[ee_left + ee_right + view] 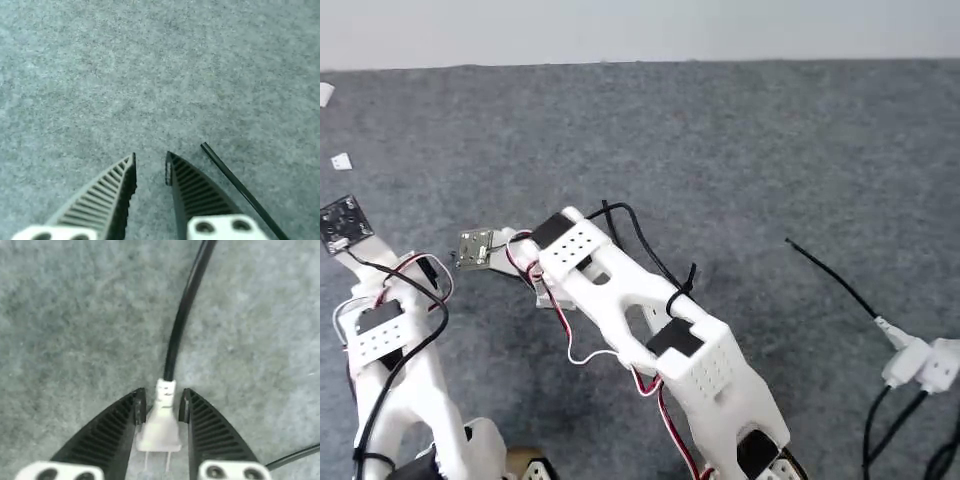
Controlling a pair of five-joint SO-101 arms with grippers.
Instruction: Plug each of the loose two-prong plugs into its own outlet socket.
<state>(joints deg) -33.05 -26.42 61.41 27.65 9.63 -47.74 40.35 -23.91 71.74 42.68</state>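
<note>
Plug (160,427), white and two-pronged, sits between the right gripper's (162,395) ribbed fingers with its prongs toward the wrist. Its black cord (182,315) trails away over the grey table (60,315). The fingers seem to pinch it, though contact is hard to judge. The left gripper (150,156) hangs low over the table, fingers slightly parted. One arm (620,290) stretches from the near edge toward the left-middle.

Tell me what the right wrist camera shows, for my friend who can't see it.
A white two-prong plug is held between the right arm's two black ridged fingers, its prongs pointing back toward the camera. Its black cord runs away across grey carpet.
</note>
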